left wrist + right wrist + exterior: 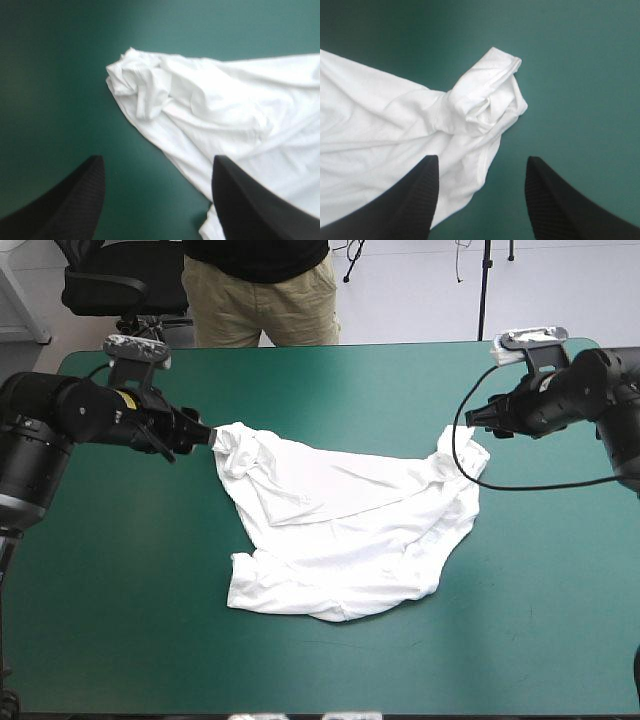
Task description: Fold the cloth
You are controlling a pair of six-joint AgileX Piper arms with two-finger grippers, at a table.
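Left gripper (206, 436) sits high over the bench (110, 580) at its left side, with its black fingers (65, 205) spread wide and nothing between them. In the left wrist view this gripper (157, 160) points at a bunched, rolled-up corner (142, 85) of the T-shirt (240, 105). The corner lies ahead of the fingertips on the teal-green cover (50, 75). One finger stands over bare cover, the other over the edge of the white cloth. From above, the gripper's tip is just beside that corner; it does not touch the fabric.

The T-shirt (340, 530) lies around the middle of the bench, partly spread and rumpled. Its far edge runs between the two grippers, with a knot of cloth at each end. A loose flap is folded over the upper part. The rest stretches toward the near edge and ends in a creased hem left of centre.

The right gripper (480, 420) reaches in from the bench's right side, close to the other bunched corner (455, 445). In the right wrist view this gripper (482, 159) is also spread, its black fingers (570, 210) apart and holding nothing. The rolled corner (487, 95) lies just ahead of it. One finger is over the T-shirt (375, 130), the other over bare cover.
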